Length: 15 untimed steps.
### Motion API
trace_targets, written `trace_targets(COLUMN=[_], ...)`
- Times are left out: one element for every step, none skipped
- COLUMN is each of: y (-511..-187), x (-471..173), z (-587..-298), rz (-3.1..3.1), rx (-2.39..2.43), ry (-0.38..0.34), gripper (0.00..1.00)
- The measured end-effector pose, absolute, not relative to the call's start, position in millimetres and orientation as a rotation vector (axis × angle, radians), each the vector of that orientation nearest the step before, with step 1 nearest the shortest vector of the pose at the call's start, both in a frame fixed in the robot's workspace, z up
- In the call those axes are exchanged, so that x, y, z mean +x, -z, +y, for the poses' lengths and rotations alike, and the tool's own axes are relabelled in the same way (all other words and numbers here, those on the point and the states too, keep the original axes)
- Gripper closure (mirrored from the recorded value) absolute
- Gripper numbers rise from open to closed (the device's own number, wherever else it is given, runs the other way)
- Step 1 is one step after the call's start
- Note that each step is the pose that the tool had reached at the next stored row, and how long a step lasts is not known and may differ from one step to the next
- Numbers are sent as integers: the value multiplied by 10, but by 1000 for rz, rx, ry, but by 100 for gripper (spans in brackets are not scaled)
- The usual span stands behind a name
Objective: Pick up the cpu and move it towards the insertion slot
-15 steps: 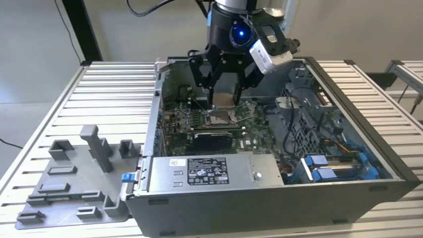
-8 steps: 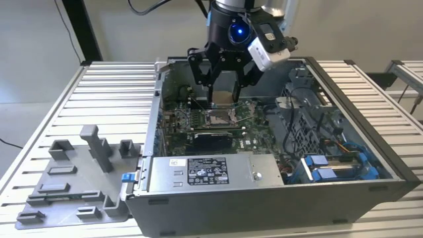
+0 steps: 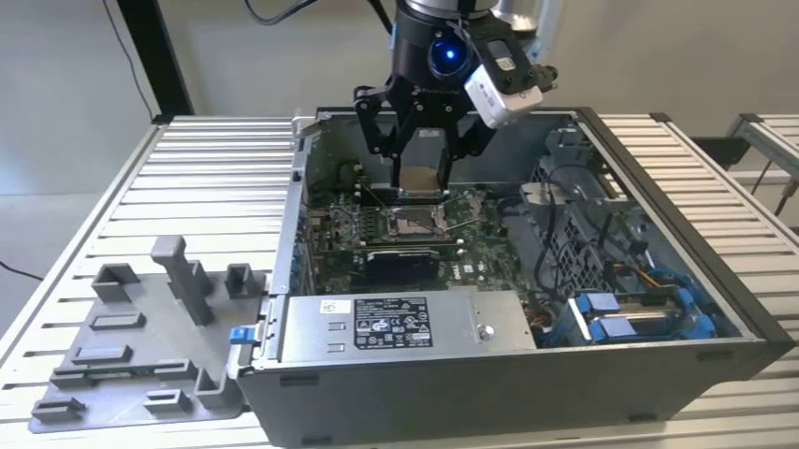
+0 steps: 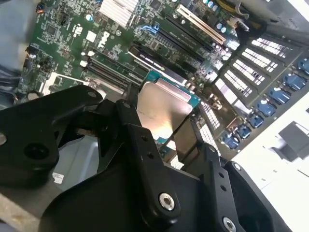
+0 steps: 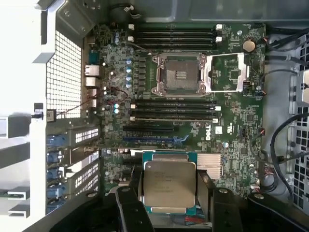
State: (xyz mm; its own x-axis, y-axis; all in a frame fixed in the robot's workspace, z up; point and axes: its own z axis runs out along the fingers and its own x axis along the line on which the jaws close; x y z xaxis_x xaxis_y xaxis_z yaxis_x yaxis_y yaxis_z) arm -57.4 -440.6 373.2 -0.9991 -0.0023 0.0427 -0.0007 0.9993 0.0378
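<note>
My end effector [image 3: 421, 178] is clamped on the cpu [image 5: 170, 183], its black fingers [image 5: 133, 203] pressing two opposite edges, silvery face toward the first wrist view. I hold the cpu above the green circuit board [image 5: 231, 130] inside the open computer case [image 3: 500, 374]. The insertion slot [image 5: 179, 75] lies open, apart from the cpu. The grey tray [image 3: 138, 346] rests on the tabletop [image 3: 200, 159].
</note>
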Motion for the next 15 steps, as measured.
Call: trace_targets(y=[-3732,-3731,-3731,-3731,-3730,-3729,-3728,-3728,-3727,-3727,-3726,-3725,-3724,-3724,-3722], x=[-574,-575,-575,-576,-576,-577,-577,-577,-578,-578,-579,-580,-580,-581,-581], z=[-4393,-4382,-4371,-4359,-4348,-4336,-4325,-4313,-4302,-4289,-4273,-4257,-4241,-4224,-4207], rz=[-3098,-3098,-3098,-3098,-3098,-3098,-3098,-3098,-3098,-3098,-3098,-3098,-3098,-3098,-3098], rx=[1,1,0,-1,-2,-3,-3,-4,-5,-5,-6,-7,-8,-9,-10], ry=[59,59,59,59,59,59,59,59,59,59,59,59,59,59,59], gripper=[100,100,100,100,100,100,100,100,100,100,100,100,100,100,100])
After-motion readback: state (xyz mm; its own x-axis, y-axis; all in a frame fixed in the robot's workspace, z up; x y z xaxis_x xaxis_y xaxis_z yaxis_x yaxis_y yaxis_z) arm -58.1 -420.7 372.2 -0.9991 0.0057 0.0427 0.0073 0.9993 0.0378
